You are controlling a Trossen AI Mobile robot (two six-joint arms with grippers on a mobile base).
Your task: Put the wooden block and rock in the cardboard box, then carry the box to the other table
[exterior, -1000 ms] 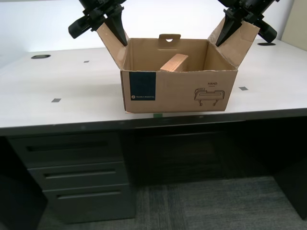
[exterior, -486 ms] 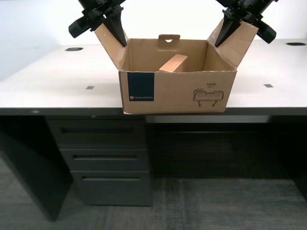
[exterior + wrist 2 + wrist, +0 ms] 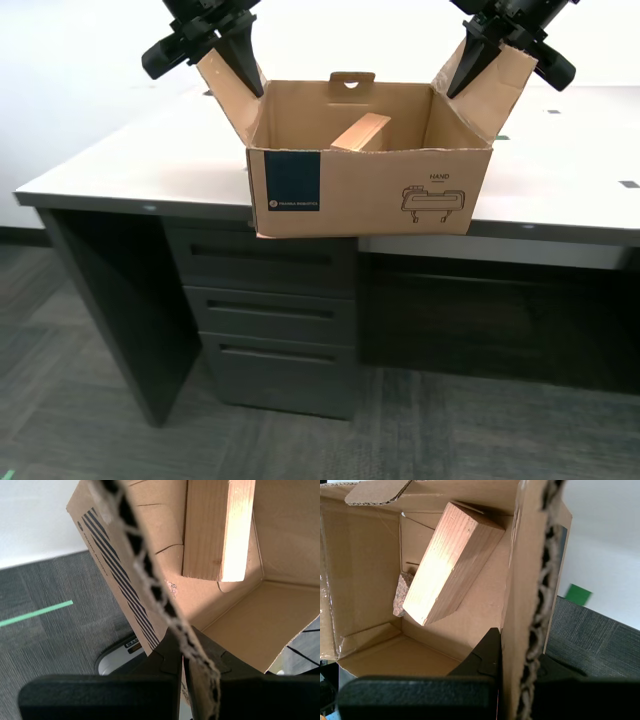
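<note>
Carrying the cardboard box (image 3: 370, 190) by its two side flaps is judged a marginal hold: corrugated board is light and stiff along the flutes but creases at the fold, and the load inside can slide. The box hangs in front of the counter (image 3: 120, 160) edge, its base not seen resting on it. The wooden block (image 3: 451, 565) leans tilted against an inner wall; the rock (image 3: 402, 594) sits low beside the block, touching it. My first tool (image 3: 517, 665) is clamped on one flap's edge, jaws nearly together with only the board between. My second tool (image 3: 192, 655) is likewise pinched on the opposite flap. Grip near the fold line appears soundest.
</note>
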